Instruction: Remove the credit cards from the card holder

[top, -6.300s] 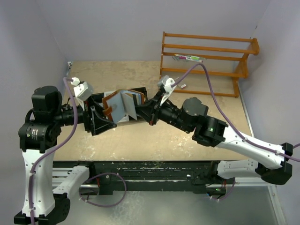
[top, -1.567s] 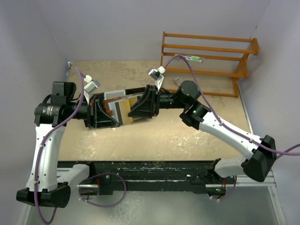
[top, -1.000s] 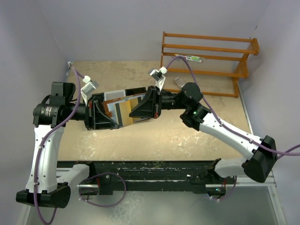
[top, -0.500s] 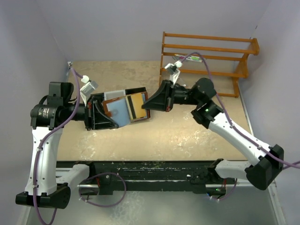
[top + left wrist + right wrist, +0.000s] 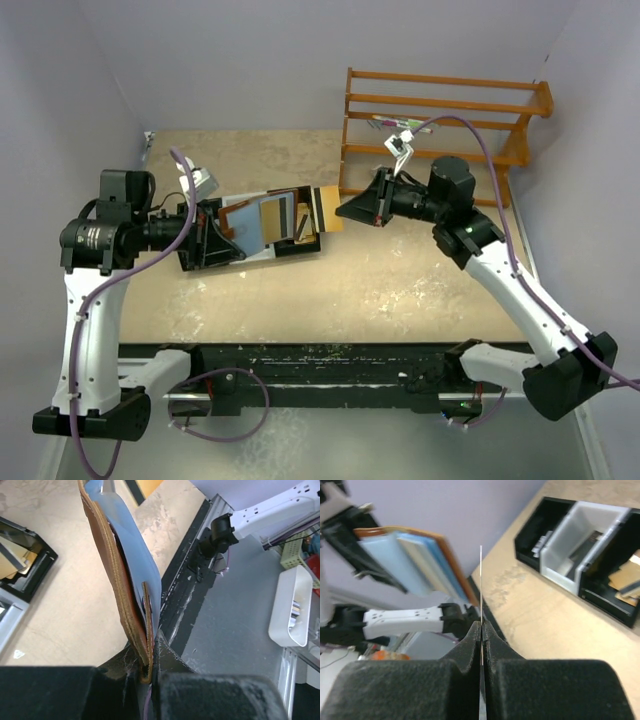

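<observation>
Your left gripper (image 5: 213, 236) is clamped on the left edge of the card holder (image 5: 262, 217). It holds the holder in the air over the black-and-white tray (image 5: 560, 575), left of table centre. In the left wrist view the fingers pinch the leather from both sides.

Your right gripper (image 5: 343, 210) is pressed together on a single card (image 5: 327, 207). The card is gripped by one end, and its free end points toward the holder. It sits just beside the holder's right edge. You cannot tell from these views whether the two are touching.

Edges and room:
- The wooden rack (image 5: 445, 100) stands at the far right, close behind the right wrist.
- Walls close in the far side and the left side of the table (image 5: 400, 290).
- Bare tabletop shows between the tray and the near rail, and to the right of the tray.

Condition of the items:
- The holder is folded open, with brown stitched leather outside and pale blue lining inside.
- The right wrist view shows light blue panels fanned inside the holder. You cannot tell whether they are cards or lining.
- The held card looks tan-yellow from above, with a dark stripe across it.
- Seen edge-on from the wrist, the card is a thin pale line, standing straight between the finger pads.
</observation>
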You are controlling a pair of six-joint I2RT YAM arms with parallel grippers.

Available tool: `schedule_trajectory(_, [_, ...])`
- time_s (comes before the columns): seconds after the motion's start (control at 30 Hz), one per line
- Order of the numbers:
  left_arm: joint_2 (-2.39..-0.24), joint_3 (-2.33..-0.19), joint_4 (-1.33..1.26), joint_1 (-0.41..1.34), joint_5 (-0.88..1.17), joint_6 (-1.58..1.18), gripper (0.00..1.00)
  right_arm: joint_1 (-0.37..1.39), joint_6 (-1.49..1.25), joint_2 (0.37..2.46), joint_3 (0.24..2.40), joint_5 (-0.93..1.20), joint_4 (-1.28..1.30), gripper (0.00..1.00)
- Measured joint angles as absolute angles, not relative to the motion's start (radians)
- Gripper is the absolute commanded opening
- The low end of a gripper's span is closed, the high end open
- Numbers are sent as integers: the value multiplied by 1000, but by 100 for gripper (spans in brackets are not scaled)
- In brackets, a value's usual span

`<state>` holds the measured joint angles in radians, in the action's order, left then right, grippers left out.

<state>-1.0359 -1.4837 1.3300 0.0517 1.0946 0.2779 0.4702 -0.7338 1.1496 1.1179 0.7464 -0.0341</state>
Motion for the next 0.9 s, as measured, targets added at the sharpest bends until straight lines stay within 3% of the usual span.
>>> schedule_trajectory(0.4, [-1064,-1641,1378,52,999,345,0,572,-646,1542,1235,451,14,0])
schedule_trajectory(0.63, [-1057,-1666,1405,52,990,356,0,638,-635,1821,1378,317,13,0])
schedule_trajectory(0.9, [-1054,-1674,1431,52,1003,359,0,668,-624,2007,1470,202,18,0])
